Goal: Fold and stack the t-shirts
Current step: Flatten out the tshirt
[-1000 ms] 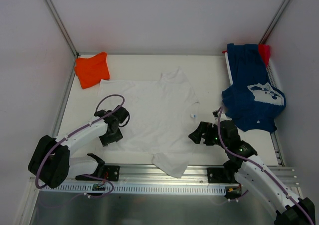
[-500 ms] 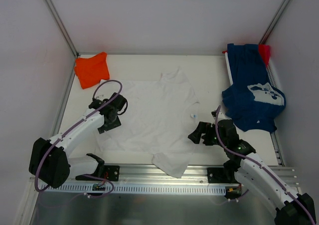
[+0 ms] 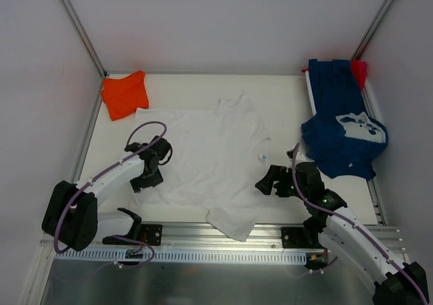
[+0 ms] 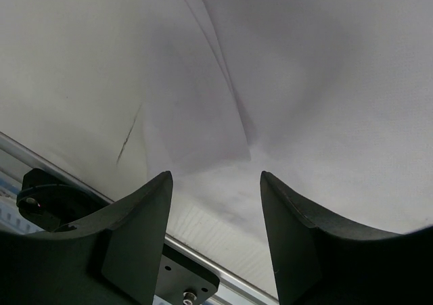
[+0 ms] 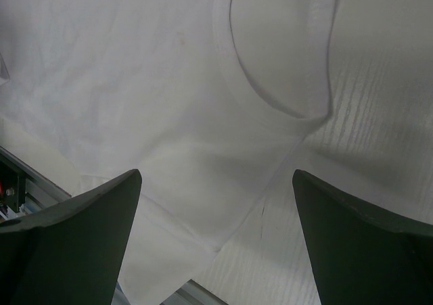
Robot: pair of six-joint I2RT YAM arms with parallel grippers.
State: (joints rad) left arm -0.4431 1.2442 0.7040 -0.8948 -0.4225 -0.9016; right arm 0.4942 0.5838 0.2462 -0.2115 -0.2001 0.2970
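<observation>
A white desk sits inside plain white walls. The white shirt lies spread out flat in the middle. The orange shirt is folded in the far left corner. The navy shirt lies bunched at the right side, and a bit of the red shirt peeks out behind it. The left hand is over the white shirt's left edge, fingers apart, holding nothing. The right hand is above the collar, spread wide and holding nothing too.
</observation>
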